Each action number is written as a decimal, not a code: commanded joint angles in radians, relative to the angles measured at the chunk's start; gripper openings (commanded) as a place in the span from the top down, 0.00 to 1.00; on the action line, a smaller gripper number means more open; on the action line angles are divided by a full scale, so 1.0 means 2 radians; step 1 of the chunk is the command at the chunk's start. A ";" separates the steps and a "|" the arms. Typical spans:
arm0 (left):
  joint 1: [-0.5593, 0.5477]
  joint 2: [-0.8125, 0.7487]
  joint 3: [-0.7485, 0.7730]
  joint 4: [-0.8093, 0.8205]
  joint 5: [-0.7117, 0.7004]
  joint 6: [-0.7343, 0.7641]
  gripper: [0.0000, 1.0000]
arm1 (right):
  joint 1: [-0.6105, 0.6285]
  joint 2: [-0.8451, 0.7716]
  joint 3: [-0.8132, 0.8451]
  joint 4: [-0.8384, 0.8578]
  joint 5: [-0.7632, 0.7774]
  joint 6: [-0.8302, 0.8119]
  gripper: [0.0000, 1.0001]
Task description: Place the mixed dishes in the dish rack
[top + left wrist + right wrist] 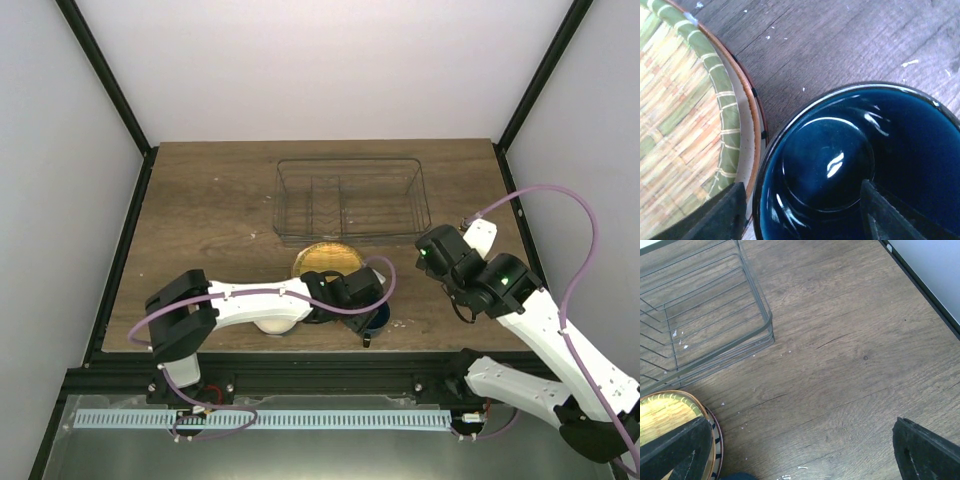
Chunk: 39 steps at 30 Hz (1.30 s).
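The dark blue mug [840, 160] stands at the table's near edge, mostly hidden under my left gripper [365, 300] in the top view. My left gripper [805, 215] is open and low over the mug, with one finger [725, 210] outside its wall and the other [890, 215] inside. The yellow-orange woven plate [325, 258] lies just left of the mug [680, 125], in front of the empty wire dish rack [350, 200]. A cream-white dish [277, 325] peeks out from under the left arm. My right gripper [800, 455] is open and empty over bare table.
The rack's near right corner [760, 335] and the plate's edge [670, 412] show in the right wrist view. A second rim with dark dashes [717, 440] lies under the plate. Black frame posts border the table [200, 200].
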 commanded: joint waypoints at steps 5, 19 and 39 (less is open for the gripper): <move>-0.003 0.031 0.019 0.014 0.017 0.000 0.55 | 0.003 -0.005 0.005 -0.006 0.013 0.000 0.00; 0.000 -0.011 -0.005 0.044 0.013 -0.007 1.00 | 0.003 -0.022 -0.021 0.039 -0.006 -0.033 0.00; 0.263 -0.284 -0.166 0.267 0.213 -0.076 1.00 | 0.002 -0.061 -0.168 0.401 -0.214 -0.211 0.00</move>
